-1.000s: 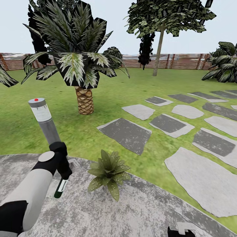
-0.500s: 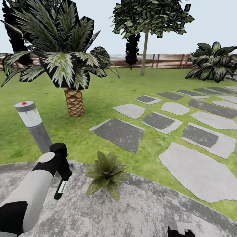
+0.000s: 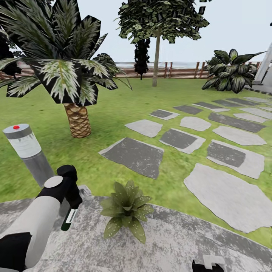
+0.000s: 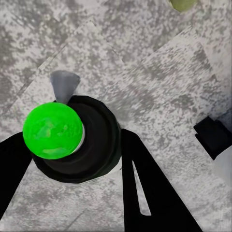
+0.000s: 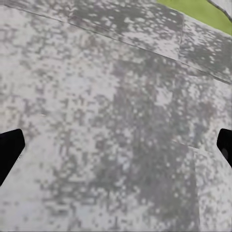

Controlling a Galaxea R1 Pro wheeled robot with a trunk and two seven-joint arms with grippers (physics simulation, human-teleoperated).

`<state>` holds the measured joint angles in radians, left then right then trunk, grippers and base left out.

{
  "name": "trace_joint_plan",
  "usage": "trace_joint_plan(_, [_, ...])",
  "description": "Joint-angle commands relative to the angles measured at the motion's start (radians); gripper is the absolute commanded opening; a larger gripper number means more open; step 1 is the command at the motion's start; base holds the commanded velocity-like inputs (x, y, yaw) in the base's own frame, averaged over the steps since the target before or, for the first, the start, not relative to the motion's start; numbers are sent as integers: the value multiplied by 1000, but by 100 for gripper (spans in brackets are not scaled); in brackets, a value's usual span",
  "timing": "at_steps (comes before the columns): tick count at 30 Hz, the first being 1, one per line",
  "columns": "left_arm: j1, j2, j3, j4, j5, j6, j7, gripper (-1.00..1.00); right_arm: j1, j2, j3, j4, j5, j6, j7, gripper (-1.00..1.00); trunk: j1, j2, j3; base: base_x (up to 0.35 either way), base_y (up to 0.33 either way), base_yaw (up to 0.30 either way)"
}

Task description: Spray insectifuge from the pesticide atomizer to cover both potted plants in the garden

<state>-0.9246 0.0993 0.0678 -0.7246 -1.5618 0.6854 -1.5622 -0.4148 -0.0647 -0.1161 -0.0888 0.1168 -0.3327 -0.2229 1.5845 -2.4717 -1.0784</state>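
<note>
The spray bottle hangs lower left in the head view, top end up, clamped in the left claw above the grey paving. The left wrist view shows the dark fingers pressed on either side of the bottle's round black end. It looks light, stiff and smooth-sided, so it could slip or twist. The safest hold is probably around the middle of the body, clear of the nozzle.

The nearer potted plant sits just right of the bottle, low in the frame. The right claw stands wide, black tips at the frame edges over bare paving.

Against the earlier frames the whole view has swung: the palm, the lamp post and the stepping stones slide left, and a white building corner appears upper right. Arm and bottle keep their place in the frame.
</note>
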Motion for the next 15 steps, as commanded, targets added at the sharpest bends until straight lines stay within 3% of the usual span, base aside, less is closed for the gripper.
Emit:
trace_joint_plan(1, [0, 0, 2, -1, -7, 10, -9, -100, -1, 0, -8, 1, 10, -3, -3, 100, 0, 0, -1, 103, 93, -253])
trace_joint_plan(10, [16, 15, 2, -1, -2, 0, -9, -100, -1, 0, -8, 3, 10, -3, -3, 100, 0, 0, -1, 13, 13, -261])
trace_joint_plan(15, [17, 15, 2, -1, -2, -21, -9, -100, -1, 0, -8, 3, 10, -3, -3, 100, 0, 0, -1, -218, 54, -261])
